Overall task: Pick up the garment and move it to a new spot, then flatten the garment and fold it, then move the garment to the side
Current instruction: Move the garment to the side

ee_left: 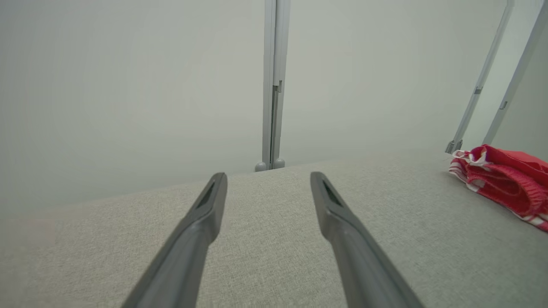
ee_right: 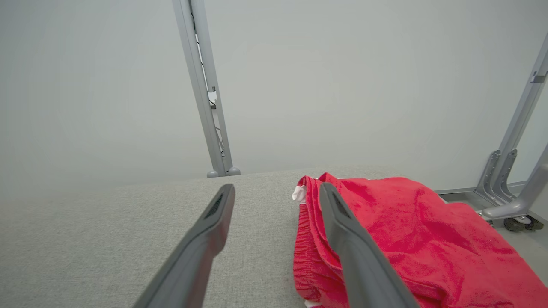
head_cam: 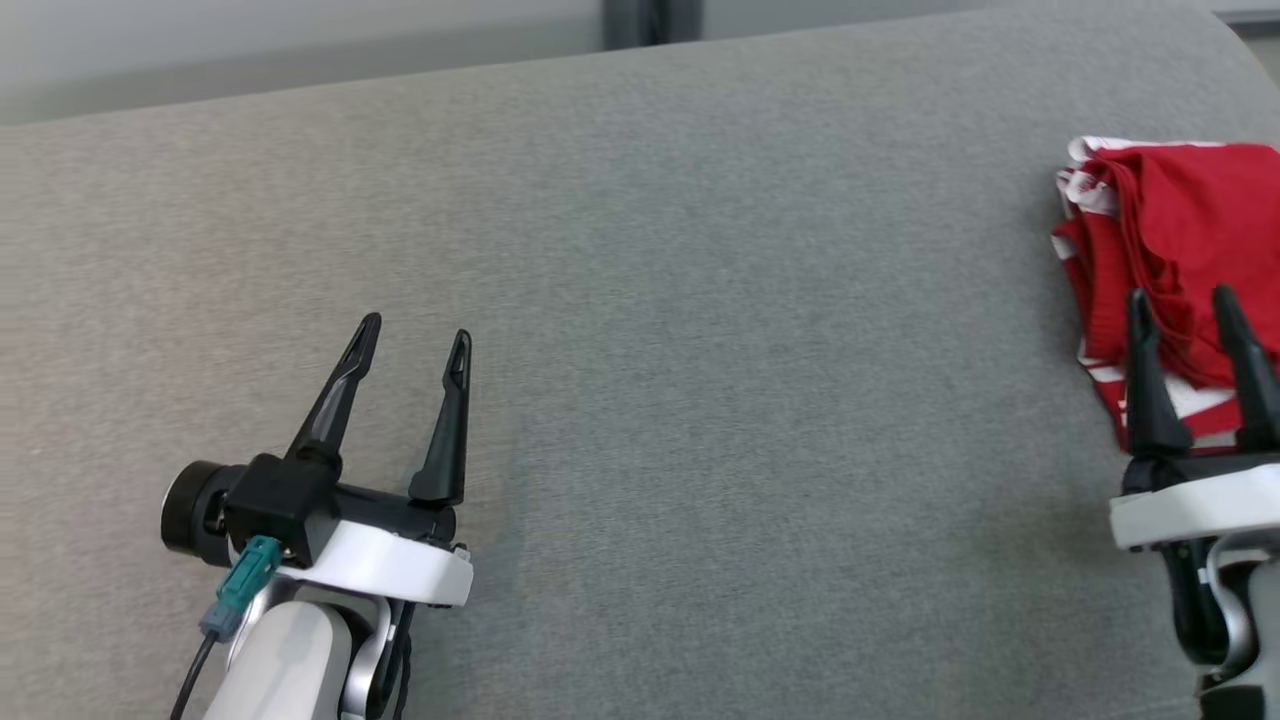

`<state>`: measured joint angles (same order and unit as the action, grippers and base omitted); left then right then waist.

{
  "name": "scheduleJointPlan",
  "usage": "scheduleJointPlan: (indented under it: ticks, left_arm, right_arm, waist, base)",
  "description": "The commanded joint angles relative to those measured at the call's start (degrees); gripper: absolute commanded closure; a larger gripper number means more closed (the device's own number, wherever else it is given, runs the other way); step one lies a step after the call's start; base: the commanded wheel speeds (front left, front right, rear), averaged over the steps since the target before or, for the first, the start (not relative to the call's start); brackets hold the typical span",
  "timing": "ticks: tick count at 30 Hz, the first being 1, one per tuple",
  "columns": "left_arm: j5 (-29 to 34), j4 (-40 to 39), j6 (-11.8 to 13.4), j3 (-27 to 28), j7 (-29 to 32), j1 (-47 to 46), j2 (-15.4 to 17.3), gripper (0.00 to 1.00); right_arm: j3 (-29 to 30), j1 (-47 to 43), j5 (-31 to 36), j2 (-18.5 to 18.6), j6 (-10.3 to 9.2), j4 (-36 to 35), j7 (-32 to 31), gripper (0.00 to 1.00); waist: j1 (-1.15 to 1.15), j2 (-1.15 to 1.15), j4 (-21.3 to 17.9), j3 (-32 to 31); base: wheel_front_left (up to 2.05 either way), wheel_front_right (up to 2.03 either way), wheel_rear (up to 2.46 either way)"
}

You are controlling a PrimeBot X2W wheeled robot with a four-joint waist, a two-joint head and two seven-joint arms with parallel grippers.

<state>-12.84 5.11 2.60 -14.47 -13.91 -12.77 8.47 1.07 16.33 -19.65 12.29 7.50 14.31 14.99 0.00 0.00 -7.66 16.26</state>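
- The red, white-striped garment (head_cam: 1170, 230) lies folded at the right edge of the grey fabric worktop (head_cam: 700, 300).
- The right end effector (head_cam: 1180, 293) has its fingers apart at the garment's near edge, one finger over the red cloth and the other over bare worktop.
- The left end effector (head_cam: 415, 328), fingers apart and holding nothing, sits over bare worktop well apart from the garment.

The folded garment (head_cam: 1170, 230) lies on the upholstered surface (head_cam: 700, 300), directly ahead of the right gripper (head_cam: 1180, 298) and well off to the right of the left gripper (head_cam: 415, 330). A metal post (ee_left: 274, 85) stands beyond the surface's far edge, straight ahead of the left gripper.
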Motion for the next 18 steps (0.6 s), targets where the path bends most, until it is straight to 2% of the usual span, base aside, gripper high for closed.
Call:
scheduleJointPlan:
  ticks: [1,7,15,18]
  left_arm:
    - [-0.59,0.28,0.52,0.45,-0.28,0.63,-0.04,0.0]
    - [-1.56,2.18,1.78,1.43,-0.86,2.39,-1.0,0.0]
    - [-3.19,2.84,3.97,4.59,-1.19,6.83,-1.33,0.0]
    - [-3.25,2.79,3.77,5.03,-1.26,8.18,-0.98,0.0]
  right_arm:
    - [0.3,-1.13,1.15,-0.72,-0.01,-0.89,0.24,0.0]
    - [-0.71,-3.28,4.04,-4.15,-0.01,-2.26,0.25,0.0]
    - [-2.6,-5.9,6.21,-5.6,-0.01,-2.5,0.23,0.0]
    - [-3.01,-6.64,6.82,-5.88,0.0,-2.38,0.14,0.0]
  waist:
    - [0.0,0.0,2.04,-1.23]
    - [0.0,0.0,5.64,-3.73]
    - [0.0,0.0,8.67,-7.09]
    - [0.0,0.0,9.22,-8.12]
  base:
    - [0.0,0.0,0.0]
    - [0.0,0.0,0.0]
    - [0.0,0.0,0.0]
    - [0.0,0.0,0.0]
